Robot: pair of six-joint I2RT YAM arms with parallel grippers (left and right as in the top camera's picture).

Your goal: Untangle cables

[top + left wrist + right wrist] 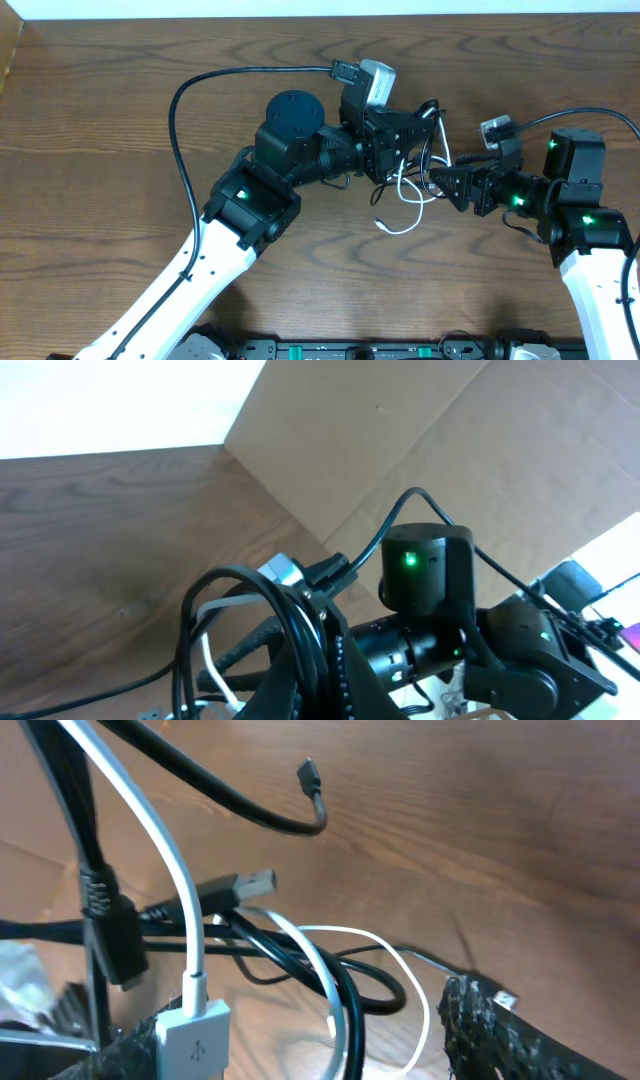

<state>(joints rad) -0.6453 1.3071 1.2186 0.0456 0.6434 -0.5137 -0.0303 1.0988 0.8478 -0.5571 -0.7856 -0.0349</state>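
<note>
Cables point(401, 188), several black cords point(250, 815) and one white cord point(185, 890), hang tangled toward three o'clock from the middle of the table point(100, 130). At their eleven o'clock the left gripper point(418, 138) is clamped tight on the bundle. At their three o'clock the right gripper point(441, 181) has its fingers spread apart around the loops.

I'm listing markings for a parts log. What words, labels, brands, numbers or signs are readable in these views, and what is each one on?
USB trident sign, no letters: on the white plug of the white cable, right wrist view.
No words, brand names or numbers are readable anywhere else in the three views.
</note>
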